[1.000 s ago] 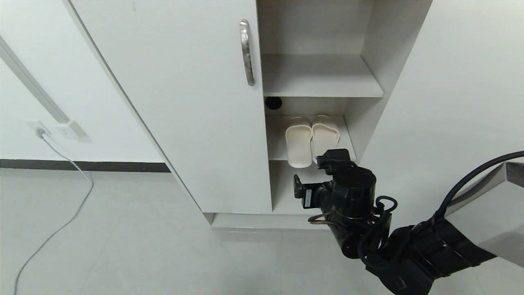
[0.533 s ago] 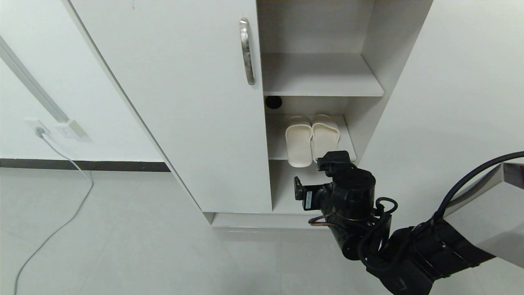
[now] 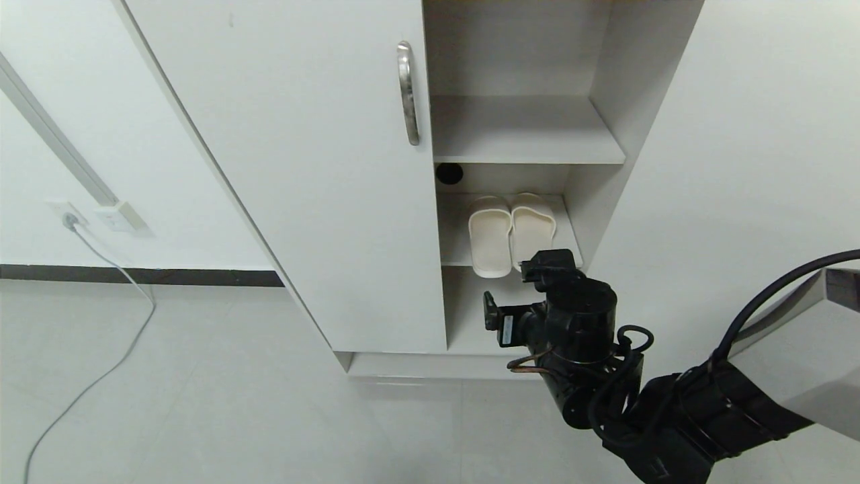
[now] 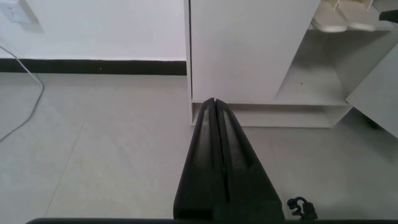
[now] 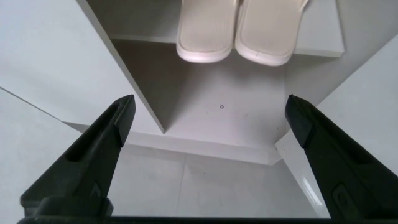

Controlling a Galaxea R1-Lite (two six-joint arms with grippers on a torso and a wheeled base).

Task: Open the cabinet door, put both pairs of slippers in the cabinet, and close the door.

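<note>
A cream pair of slippers [image 3: 512, 232] lies side by side on the cabinet's middle shelf [image 3: 570, 243], one end of each poking over the front edge. My right gripper [image 3: 517, 286] hangs open just in front of the cabinet, below the slippers and level with the bottom compartment. In the right wrist view the open right gripper [image 5: 210, 109] frames that compartment, with the slippers [image 5: 239, 28] beyond it, untouched. The left gripper [image 4: 215, 102] is shut on nothing, low over the floor and pointing at the cabinet's base. The slippers [image 4: 345, 15] show far off there.
The cabinet's left door [image 3: 302, 168] is closed, with a metal handle [image 3: 407, 94]. The right door [image 3: 725, 148] stands swung open beside my right arm. The upper shelf [image 3: 524, 134] and bottom compartment [image 5: 217, 106] are bare. A wall socket [image 3: 67, 218] and grey cable [image 3: 101, 376] lie left.
The whole head picture has shifted slightly, so the camera moved. The right gripper keeps about the same place before the cabinet, still open. The slippers have not moved.
</note>
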